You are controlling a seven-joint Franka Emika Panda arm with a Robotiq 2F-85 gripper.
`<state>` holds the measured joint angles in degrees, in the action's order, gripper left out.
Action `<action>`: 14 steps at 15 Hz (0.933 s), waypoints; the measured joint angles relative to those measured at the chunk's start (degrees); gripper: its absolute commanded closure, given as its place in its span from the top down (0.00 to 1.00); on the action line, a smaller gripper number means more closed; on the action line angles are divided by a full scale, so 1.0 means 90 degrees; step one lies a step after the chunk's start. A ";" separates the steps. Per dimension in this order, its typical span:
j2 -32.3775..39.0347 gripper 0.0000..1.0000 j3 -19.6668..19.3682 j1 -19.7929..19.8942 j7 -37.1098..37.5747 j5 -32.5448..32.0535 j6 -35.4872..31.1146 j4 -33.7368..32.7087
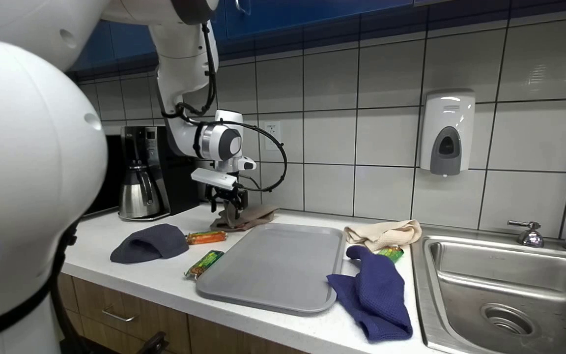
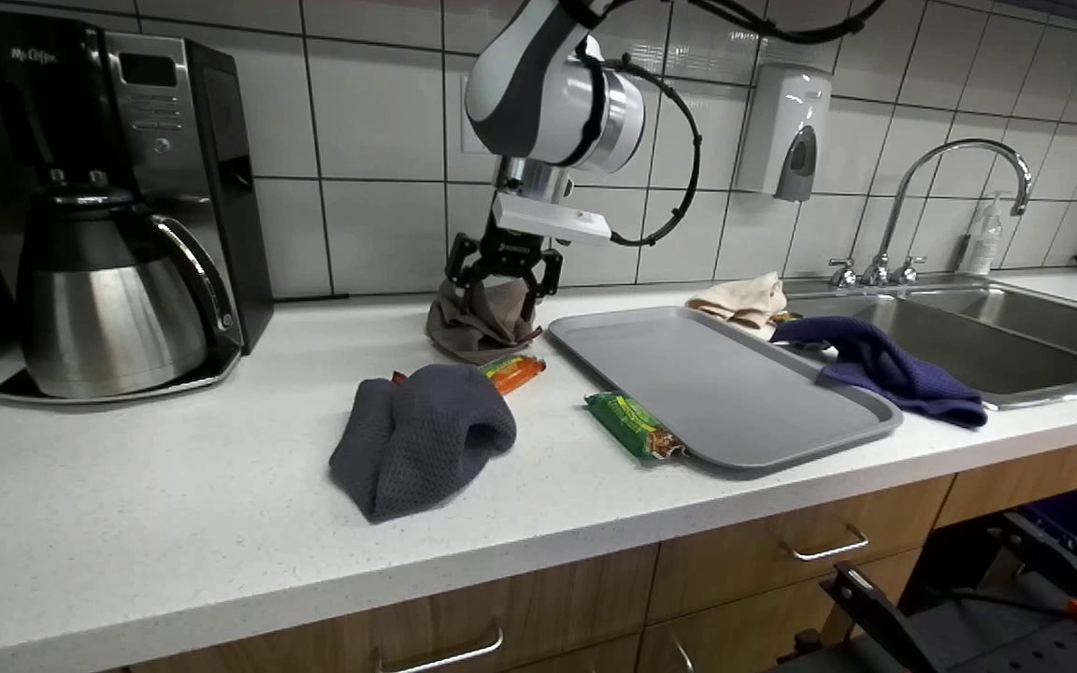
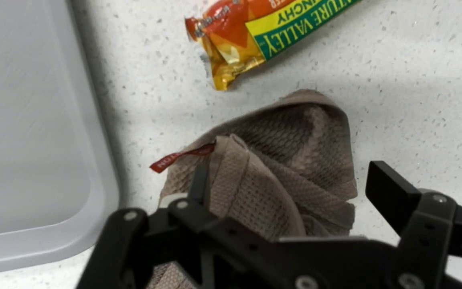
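My gripper, seen in both exterior views [image 1: 226, 210] [image 2: 501, 307], is open and points down at a crumpled brown cloth [image 1: 256, 216] [image 2: 468, 327]. In the wrist view the open jaws [image 3: 290, 174] straddle the cloth [image 3: 251, 188]. One finger is over the cloth's red-tag side; the other is over bare counter just beside it. Whether a finger touches the cloth I cannot tell. An orange-wrapped bar [image 1: 207, 238] [image 2: 517, 372] [image 3: 255, 32] lies close to the cloth. A grey tray [image 1: 273, 265] [image 2: 725, 393] [image 3: 94, 176] lies beside them.
A green-wrapped bar [image 1: 204, 264] [image 2: 630, 425] lies at the tray's edge. A dark grey cloth [image 1: 150, 243] [image 2: 422, 439] is near the orange bar. Blue [image 1: 376, 290] and cream [image 1: 383, 233] cloths, a partly hidden green wrapper [image 1: 392, 253] and the sink [image 1: 433, 295] are beyond the tray. A coffee maker [image 2: 118, 280] stands opposite.
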<state>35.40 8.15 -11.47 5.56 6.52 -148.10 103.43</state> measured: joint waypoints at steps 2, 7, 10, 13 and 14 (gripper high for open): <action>-0.0159 1.00 -0.0016 -0.0051 0.0006 -0.0036 -0.0031 0.0218; -0.0540 1.00 -0.0103 -0.0189 0.0115 -0.0240 -0.0070 0.0737; -0.0737 1.00 -0.0203 -0.0296 0.0258 -0.0445 -0.0078 0.1035; -0.0919 1.00 -0.0327 -0.0430 0.0506 -0.0699 -0.0078 0.1314; -0.0974 1.00 -0.0361 -0.0475 0.0603 -0.0786 -0.0078 0.1405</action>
<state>26.63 4.90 -15.74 10.98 -0.56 -148.81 116.08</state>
